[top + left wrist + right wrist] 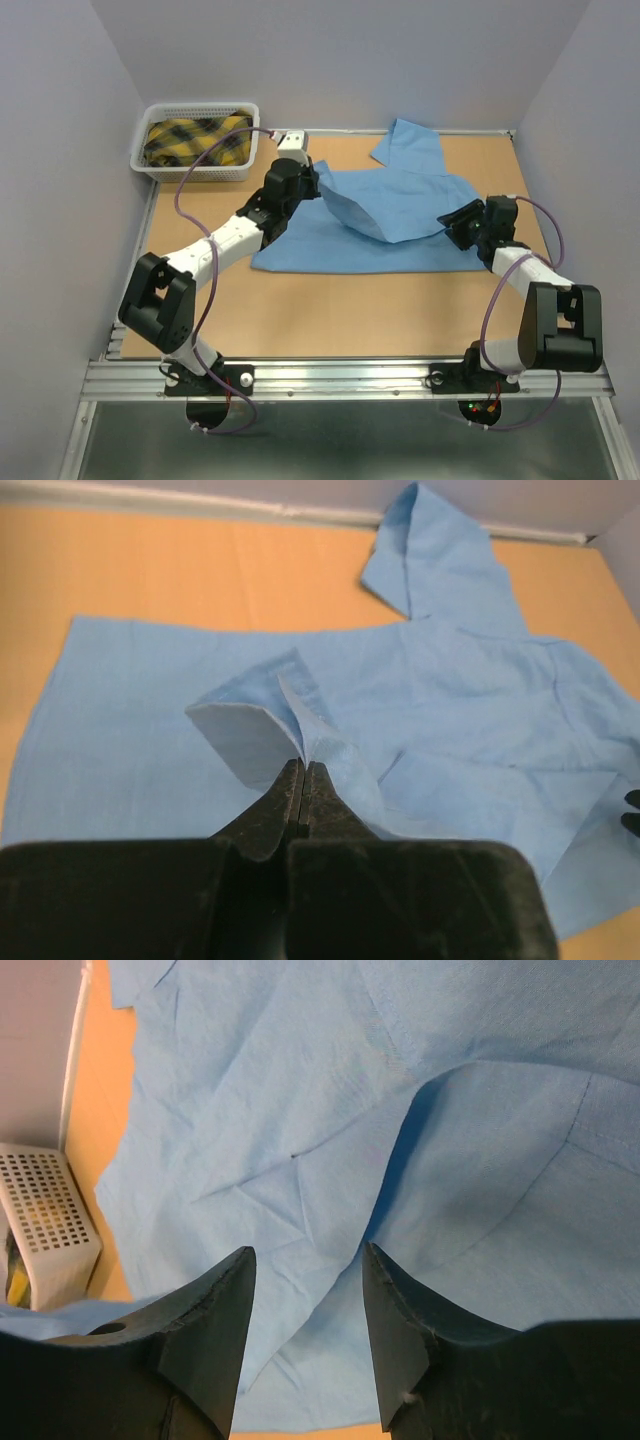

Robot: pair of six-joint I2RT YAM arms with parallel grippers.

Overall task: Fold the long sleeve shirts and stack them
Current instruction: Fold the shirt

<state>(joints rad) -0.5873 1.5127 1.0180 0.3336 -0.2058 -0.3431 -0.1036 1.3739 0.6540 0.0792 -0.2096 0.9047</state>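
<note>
A light blue long sleeve shirt [390,215] lies spread across the back middle of the table. My left gripper [312,185] is shut on a raised fold of its left part and holds it lifted; the left wrist view shows my left gripper [303,765] with jaws pressed together on the cloth [290,715]. My right gripper [455,222] is open at the shirt's right edge; in the right wrist view my right gripper [305,1260] hovers spread over the shirt [300,1140] with nothing between the jaws. One sleeve [410,145] lies toward the back wall.
A white mesh basket [165,170] with a yellow and black plaid cloth [195,140] stands at the back left; it also shows in the right wrist view [45,1225]. Bare table [330,310] lies in front of the shirt. Walls close in on three sides.
</note>
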